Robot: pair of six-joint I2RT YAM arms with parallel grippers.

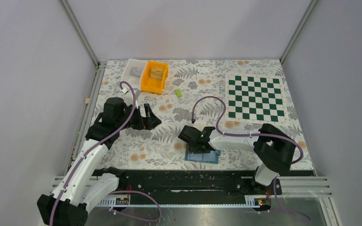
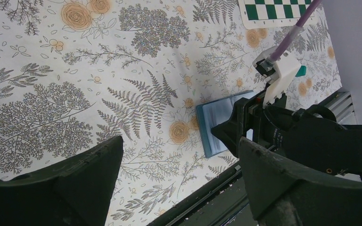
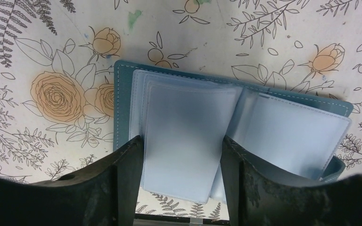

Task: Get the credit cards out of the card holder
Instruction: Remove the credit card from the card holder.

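Note:
The blue card holder (image 1: 202,157) (image 2: 214,123) lies open on the floral table near the front edge, its teal cover (image 3: 121,89) and frosted pale-blue sleeve pages showing. My right gripper (image 1: 199,147) (image 3: 181,140) is right over it. Its two fingers press the side edges of one raised, tilted sleeve page (image 3: 184,132). No credit cards show plainly. A small teal-green corner (image 2: 301,71) peeks out beside the right arm; I cannot tell what it is. My left gripper (image 1: 151,117) (image 2: 179,141) hangs open and empty above the table to the left.
An orange bin (image 1: 154,76) and a white tray (image 1: 134,70) stand at the back left, with a lime-green block (image 1: 178,92) near them. A green chessboard mat (image 1: 256,98) lies at the back right. The black rail (image 1: 179,179) runs just in front of the holder.

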